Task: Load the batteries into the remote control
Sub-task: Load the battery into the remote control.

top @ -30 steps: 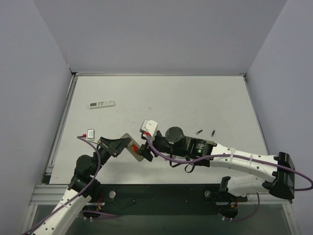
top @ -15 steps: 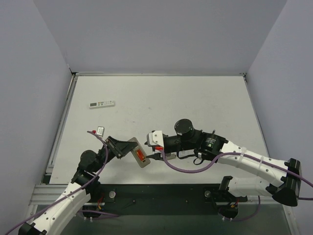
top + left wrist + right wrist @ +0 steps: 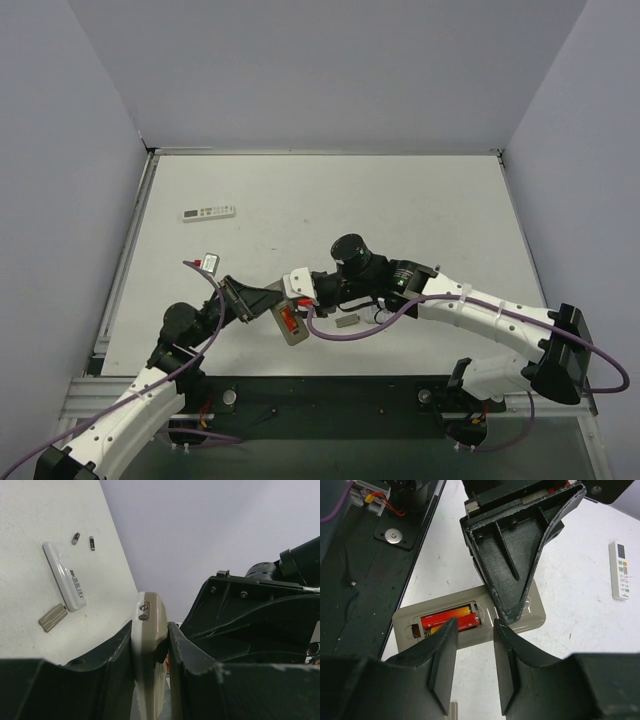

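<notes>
My left gripper (image 3: 265, 301) is shut on one end of the remote control (image 3: 288, 322) and holds it off the table, grey-beige back up. In the right wrist view the remote's (image 3: 530, 612) battery bay is open, with two red and orange batteries (image 3: 451, 619) lying in it. My right gripper (image 3: 475, 665) is open and empty just above the bay's edge, one finger either side. In the left wrist view the remote (image 3: 150, 615) stands edge-on between my fingers. Two loose batteries (image 3: 76, 538) lie far off on the table.
A grey battery cover (image 3: 347, 322) lies on the table under my right arm and also shows in the left wrist view (image 3: 53, 618). A slim white labelled oblong (image 3: 65, 577) lies beside it. The longer white remote (image 3: 208, 212) lies at the far left.
My right gripper drew back to the right from the remote, then came back left over the battery bay. The left gripper shifted the remote slightly right and kept hold of it.
</notes>
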You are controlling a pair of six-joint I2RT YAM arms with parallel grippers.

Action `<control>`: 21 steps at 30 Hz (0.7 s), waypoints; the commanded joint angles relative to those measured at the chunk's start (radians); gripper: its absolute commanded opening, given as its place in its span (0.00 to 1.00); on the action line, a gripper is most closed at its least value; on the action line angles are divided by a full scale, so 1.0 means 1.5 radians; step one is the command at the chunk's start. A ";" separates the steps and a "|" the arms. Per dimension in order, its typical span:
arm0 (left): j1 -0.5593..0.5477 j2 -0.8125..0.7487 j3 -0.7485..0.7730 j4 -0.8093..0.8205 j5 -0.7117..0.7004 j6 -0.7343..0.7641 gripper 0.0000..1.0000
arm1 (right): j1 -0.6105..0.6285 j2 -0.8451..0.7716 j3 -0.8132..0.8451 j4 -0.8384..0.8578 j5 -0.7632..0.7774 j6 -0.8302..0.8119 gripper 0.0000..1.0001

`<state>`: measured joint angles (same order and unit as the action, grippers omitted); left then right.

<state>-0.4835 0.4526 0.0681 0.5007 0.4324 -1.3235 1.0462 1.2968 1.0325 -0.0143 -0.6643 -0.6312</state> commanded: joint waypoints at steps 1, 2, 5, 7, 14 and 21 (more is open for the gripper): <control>-0.001 0.007 0.036 0.062 0.022 0.004 0.00 | -0.011 0.013 0.041 0.013 -0.048 -0.025 0.28; -0.001 0.009 0.035 0.063 0.024 0.004 0.00 | -0.011 0.019 0.043 0.013 -0.051 -0.024 0.28; -0.001 0.012 0.035 0.065 0.024 0.003 0.00 | -0.012 0.031 0.055 -0.018 -0.064 -0.027 0.25; -0.001 0.013 0.035 0.067 0.025 0.002 0.00 | -0.011 0.034 0.060 -0.032 -0.073 -0.034 0.25; -0.001 0.029 0.038 0.081 0.027 0.002 0.00 | -0.011 0.045 0.063 -0.055 -0.083 -0.041 0.24; -0.001 0.030 0.038 0.087 0.026 -0.002 0.00 | -0.011 0.054 0.063 -0.059 -0.085 -0.045 0.20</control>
<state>-0.4835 0.5003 0.0700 0.5396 0.4545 -1.3235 1.0317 1.3682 1.0924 -0.0982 -0.7315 -0.6750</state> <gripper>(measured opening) 0.367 0.228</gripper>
